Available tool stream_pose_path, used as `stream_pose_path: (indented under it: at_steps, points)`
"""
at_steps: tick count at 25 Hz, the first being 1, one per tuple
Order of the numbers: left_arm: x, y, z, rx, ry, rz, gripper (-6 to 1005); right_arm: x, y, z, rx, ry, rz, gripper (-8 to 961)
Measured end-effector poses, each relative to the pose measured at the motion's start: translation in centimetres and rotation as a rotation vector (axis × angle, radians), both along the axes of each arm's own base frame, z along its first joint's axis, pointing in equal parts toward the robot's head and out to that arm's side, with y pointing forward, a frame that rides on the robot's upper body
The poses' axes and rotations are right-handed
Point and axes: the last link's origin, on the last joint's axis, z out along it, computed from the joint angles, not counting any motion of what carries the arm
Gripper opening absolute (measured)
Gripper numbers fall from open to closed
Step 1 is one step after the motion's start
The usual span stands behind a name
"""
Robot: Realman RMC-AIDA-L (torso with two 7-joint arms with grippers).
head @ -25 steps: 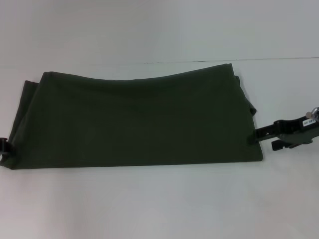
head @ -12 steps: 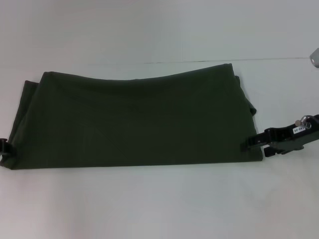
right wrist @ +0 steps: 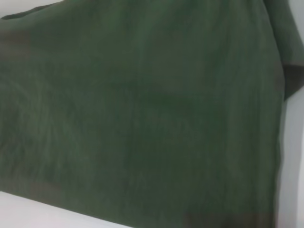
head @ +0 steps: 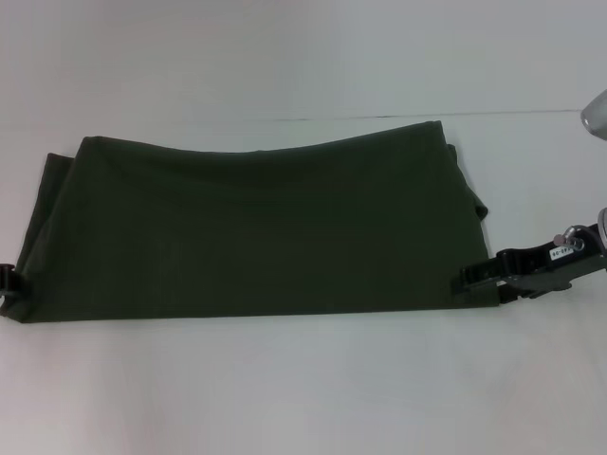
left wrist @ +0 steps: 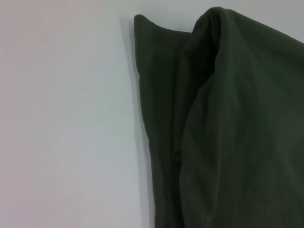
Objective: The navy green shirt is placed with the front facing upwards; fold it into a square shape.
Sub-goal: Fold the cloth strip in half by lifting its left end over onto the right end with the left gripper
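Right gripper (head: 471, 277) at the shirt's (head: 256, 227) near right corner, black fingers reaching in over the cloth edge; it is open at the corner, and we cannot quite see cloth between the tips. Left gripper (head: 8, 282) at the opposite, near left corner, mostly cut off by the frame edge; we cannot tell its state.

Shirt lies flat on the white table (head: 303, 379) as a long band, already doubled over, running from one gripper to the other. No lettering or collar visible; plain back fabric faces up.

Handling, our judgement: soft, light cotton, limp. It will sag and drape between grips, and layers may slide over each other. Best held at the near corners, pinching all layers together, so the end can be carried over toward the middle without the underlayer trailing.

Hard to see: the left wrist view shows layered folds at the shirt's left end, with a loose flap. A small flap pokes out behind the right end. Neither wrist view shows any fingers.
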Motion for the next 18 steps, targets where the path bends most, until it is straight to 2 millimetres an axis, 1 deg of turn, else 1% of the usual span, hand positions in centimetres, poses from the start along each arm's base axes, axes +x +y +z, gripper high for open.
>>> stream_pose_path:
  at_steps: [18]
  points:
    - [0.10, 0.11, 0.03, 0.000, 0.001, -0.003, 76, -0.40, 0.26, -0.82, 0.004, 0.000, 0.009, 806]
